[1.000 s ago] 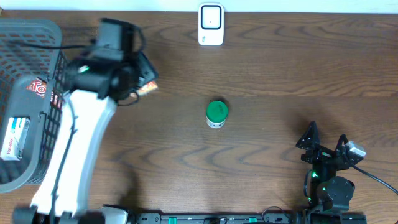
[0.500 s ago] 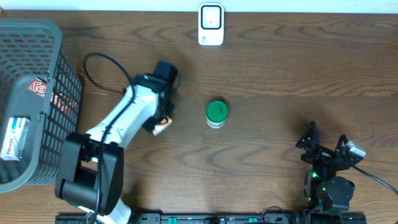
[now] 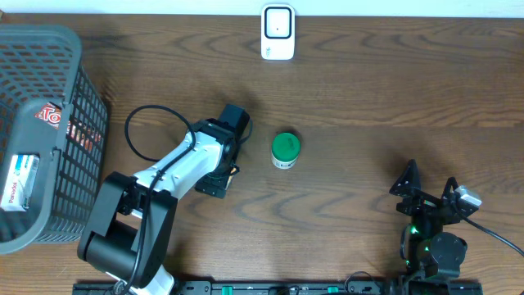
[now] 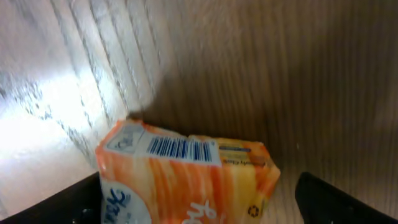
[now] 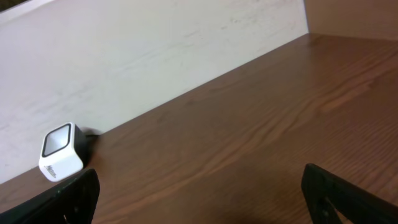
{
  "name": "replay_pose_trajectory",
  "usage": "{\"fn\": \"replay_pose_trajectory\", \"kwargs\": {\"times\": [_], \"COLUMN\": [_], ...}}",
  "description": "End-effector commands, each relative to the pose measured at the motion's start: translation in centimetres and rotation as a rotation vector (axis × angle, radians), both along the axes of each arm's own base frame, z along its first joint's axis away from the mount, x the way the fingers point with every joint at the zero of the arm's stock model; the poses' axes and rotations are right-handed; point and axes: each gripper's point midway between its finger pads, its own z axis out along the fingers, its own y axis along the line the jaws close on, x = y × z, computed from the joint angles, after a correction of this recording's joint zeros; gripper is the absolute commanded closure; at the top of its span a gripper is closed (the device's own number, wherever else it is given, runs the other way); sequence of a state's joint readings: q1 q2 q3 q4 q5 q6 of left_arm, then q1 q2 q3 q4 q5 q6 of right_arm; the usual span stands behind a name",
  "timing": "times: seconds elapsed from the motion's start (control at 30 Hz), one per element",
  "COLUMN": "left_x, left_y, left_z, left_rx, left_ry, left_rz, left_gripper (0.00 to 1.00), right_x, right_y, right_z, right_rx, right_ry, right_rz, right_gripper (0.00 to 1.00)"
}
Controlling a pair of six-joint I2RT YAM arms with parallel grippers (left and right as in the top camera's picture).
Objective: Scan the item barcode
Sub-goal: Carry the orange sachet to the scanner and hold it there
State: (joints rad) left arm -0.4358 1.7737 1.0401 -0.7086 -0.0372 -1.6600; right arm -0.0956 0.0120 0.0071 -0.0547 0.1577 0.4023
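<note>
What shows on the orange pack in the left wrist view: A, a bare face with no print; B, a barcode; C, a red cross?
B: the orange pack carries a blue barcode on its white upper strip.

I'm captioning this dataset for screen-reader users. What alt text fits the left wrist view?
An orange-and-white packet lies on the wooden table, its barcode facing the camera. The left end effector stands open, its dark fingers at the bottom corners, either side of the packet.
</note>
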Motion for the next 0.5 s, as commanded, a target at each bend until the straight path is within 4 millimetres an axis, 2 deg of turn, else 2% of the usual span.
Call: {"fn": "replay_pose_trajectory", "kwargs": {"times": [0.0, 0.23, 0.37, 0.47], "left_x": [-0.1, 1.2, 1.7, 2.3], "left_y": [-0.4, -1.0, -1.2, -0.4], "left_z": [0.5, 2.9, 5.1, 7.0], "left_rx": [-0.032, -0.068, -0.085, -0.038], "left_ry": [-0.004, -0.100, -0.168, -0.243], "left_rz": [0.025, -0.065, -0.125, -0.185], "left_gripper": [0.03, 0.02, 0.03, 0.08], "right_x": [0.0, 0.0, 0.0, 0.0], "right_y": [0.0, 0.0, 0.0, 0.0], "right_z": [0.0, 0.0, 0.0, 0.0], "right_rx": [0.008, 0.008, 0.008, 0.008], "right_ry": [-0.006, -0.006, -0.006, -0.006], "right_rz": [-0.002, -0.002, -0.002, -0.002], "right_gripper": [0.01, 0.01, 0.01, 0.01]}}
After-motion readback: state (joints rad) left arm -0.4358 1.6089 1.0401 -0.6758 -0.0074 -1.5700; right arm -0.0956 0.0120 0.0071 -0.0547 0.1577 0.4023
